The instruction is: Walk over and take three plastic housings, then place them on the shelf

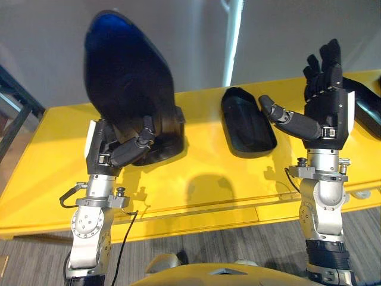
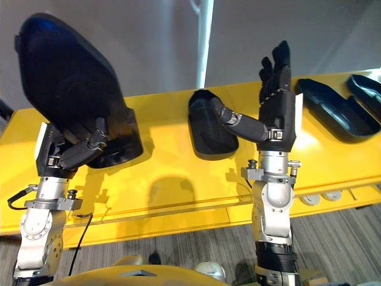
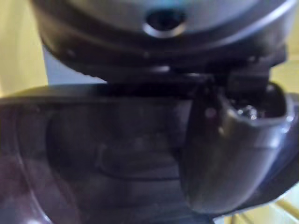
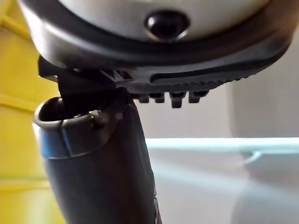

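Observation:
My left hand (image 1: 113,149) is raised at the left of the yellow table (image 1: 208,190), shut on a large black plastic housing (image 1: 128,77) that stands upright above it. Up close, the thumb (image 3: 233,154) presses on the housing's dark inner face (image 3: 93,154). Behind that hand is the housing's lower part. A second housing (image 1: 247,122) lies hollow side up at the middle. My right hand (image 1: 324,107) is lifted just right of it, open, fingers straight up and thumb (image 4: 103,163) spread toward it, holding nothing.
Two more black housings (image 2: 333,110) (image 2: 366,89) lie at the table's right end. A grey wall with a bright vertical strip (image 1: 233,42) rises behind the table. A dark frame (image 1: 12,101) stands at the far left. Grey carpet (image 1: 238,244) runs along the table's front edge.

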